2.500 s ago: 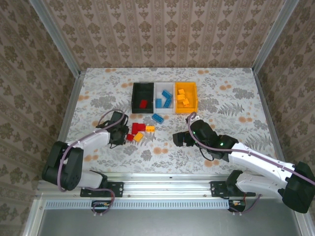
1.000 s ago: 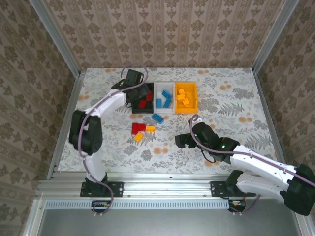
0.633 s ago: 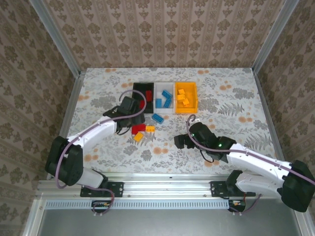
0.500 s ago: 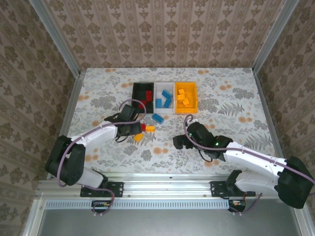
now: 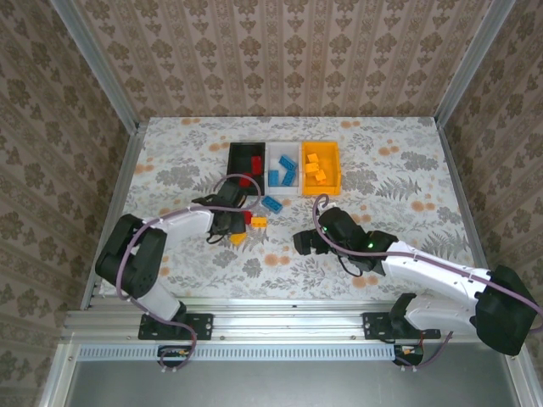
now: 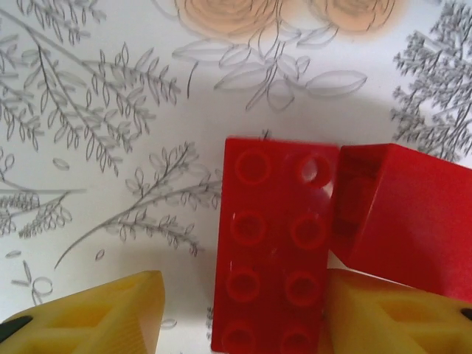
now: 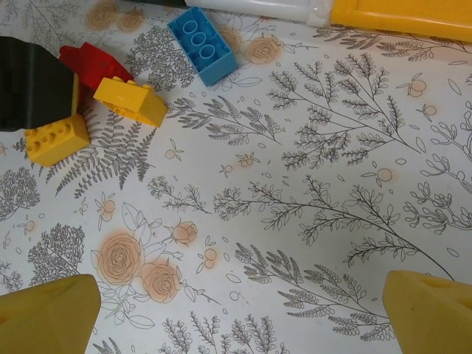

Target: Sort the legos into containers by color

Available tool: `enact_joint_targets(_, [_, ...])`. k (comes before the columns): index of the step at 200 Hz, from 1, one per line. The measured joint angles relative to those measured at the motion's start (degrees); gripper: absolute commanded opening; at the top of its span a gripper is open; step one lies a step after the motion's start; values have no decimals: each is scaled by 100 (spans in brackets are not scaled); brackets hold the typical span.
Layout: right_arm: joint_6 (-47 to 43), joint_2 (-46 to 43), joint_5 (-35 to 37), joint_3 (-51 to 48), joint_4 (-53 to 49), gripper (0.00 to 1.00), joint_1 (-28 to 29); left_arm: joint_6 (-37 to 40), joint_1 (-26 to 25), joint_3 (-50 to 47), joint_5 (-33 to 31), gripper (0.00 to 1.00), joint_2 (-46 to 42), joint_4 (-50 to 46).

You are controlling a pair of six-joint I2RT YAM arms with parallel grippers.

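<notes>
My left gripper [image 5: 229, 222] [image 6: 243, 289] is down on the table, open, straddling a red two-by-four lego [image 6: 271, 247]. Its right finger [image 6: 398, 317] rests against the brick and its left finger [image 6: 96, 313] stands apart. A second red lego [image 6: 409, 214] leans against the first. Two yellow legos [image 5: 258, 221] [image 5: 238, 236] and a blue lego [image 5: 271, 203] lie loose nearby. The black bin [image 5: 237, 163] holds red legos, the white bin [image 5: 284, 191] blue ones, the orange-yellow bin [image 5: 336, 170] yellow ones. My right gripper [image 5: 305, 242] [image 7: 240, 295] hangs open over bare cloth.
The right wrist view shows the blue lego [image 7: 203, 44], both yellow legos [image 7: 131, 101] [image 7: 55, 138], a red lego [image 7: 92, 63] and the left gripper's black body [image 7: 33, 85] ahead to the left. Metal rails border the floral table [image 5: 399, 182].
The left arm swung from the black bin back down to the red legos on the table. The right gripper crept slightly leftward.
</notes>
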Motion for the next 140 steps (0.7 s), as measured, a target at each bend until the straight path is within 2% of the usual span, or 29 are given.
enact_joint_targets(12, [0,0,0,0,0,100,0,2,17,46,-46,57,70,68])
enact_joint_targets(28, [0,0,2,0,0,100,0,35,76,59,-44,41,208,138])
enact_joint_targets(36, [0,0,0,0,0,100,0,48,107,61,-66,37,251,157])
enact_joint_targets(88, [0,0,4,0,0,100,2,129,188,94,-79,35,219,138])
enact_joint_targets(112, [2,0,2,-2,2,100,11,238,188,164,-149,35,-136,-157])
enact_joint_targets(140, [46,20,2,-4,66,100,11,472,186,1021,-203,36,-367,-516])
